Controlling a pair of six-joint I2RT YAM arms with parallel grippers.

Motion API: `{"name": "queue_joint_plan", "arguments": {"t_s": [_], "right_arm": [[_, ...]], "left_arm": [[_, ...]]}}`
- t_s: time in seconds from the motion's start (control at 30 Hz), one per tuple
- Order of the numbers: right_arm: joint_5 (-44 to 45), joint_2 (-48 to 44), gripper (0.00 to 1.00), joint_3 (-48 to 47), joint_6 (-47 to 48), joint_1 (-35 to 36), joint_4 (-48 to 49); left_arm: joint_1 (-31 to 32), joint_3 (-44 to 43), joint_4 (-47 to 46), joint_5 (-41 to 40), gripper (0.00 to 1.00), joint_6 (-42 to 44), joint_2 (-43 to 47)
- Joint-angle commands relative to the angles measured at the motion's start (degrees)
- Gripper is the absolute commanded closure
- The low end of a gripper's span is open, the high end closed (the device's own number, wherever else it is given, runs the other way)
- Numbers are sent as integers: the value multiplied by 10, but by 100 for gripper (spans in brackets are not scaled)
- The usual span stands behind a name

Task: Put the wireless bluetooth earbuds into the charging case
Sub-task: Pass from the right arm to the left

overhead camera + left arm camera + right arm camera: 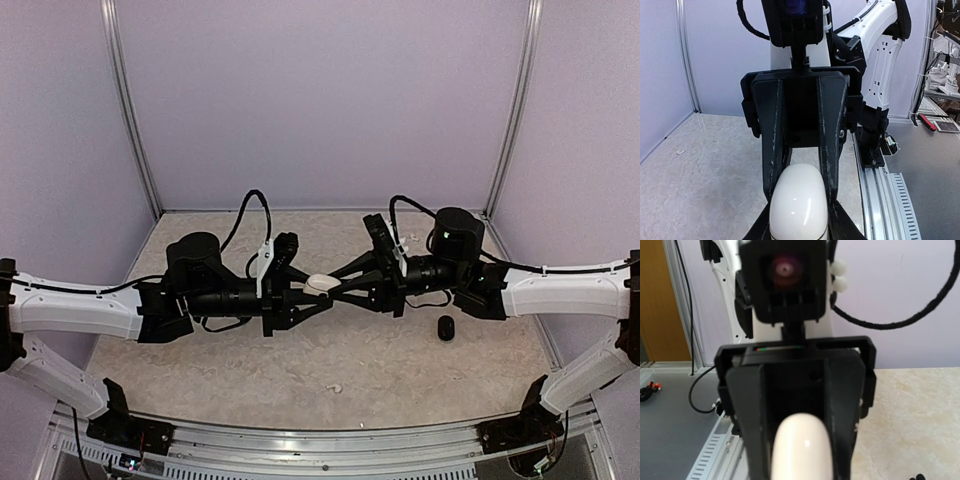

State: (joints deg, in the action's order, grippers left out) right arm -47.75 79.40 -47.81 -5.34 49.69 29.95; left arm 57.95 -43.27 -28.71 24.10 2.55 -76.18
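A white pebble-shaped charging case (320, 283) hangs above the table's middle, held by my right gripper where both grippers meet tip to tip. My left gripper (316, 294) comes in from the left, and its fingertips (846, 226) sit part open around the case's (799, 202) left end. My right gripper (338, 283) is shut on the right end, its fingers (772, 150) standing upright along the case. In the right wrist view the case (801, 452) fills the bottom centre, flanked by the left gripper's fingers (747, 430). The case looks closed. The earbuds are out of view.
A small black rounded object (445, 328) lies on the marbled table (250, 360) under the right arm. A tiny white speck (338, 388) sits nearer the front edge. Purple walls enclose three sides, and a metal rail (330, 445) runs along the front.
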Motion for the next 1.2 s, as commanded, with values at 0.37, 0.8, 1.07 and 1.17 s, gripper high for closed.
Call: {"name": "queue_joint_plan", "arguments": {"t_s": [0.37, 0.8, 1.07, 1.17], "right_arm": [[1, -23, 89, 13, 7, 1, -1], [-3, -15, 85, 10, 7, 1, 3], [17, -10, 53, -2, 17, 2, -16], [34, -9, 54, -9, 19, 1, -24]], "left_arm": [[-14, 23, -13, 17, 68, -21, 29], [-16, 17, -16, 27, 75, -23, 21], [-10, 27, -17, 30, 87, -1, 28], [-1, 33, -17, 30, 87, 18, 33]]}}
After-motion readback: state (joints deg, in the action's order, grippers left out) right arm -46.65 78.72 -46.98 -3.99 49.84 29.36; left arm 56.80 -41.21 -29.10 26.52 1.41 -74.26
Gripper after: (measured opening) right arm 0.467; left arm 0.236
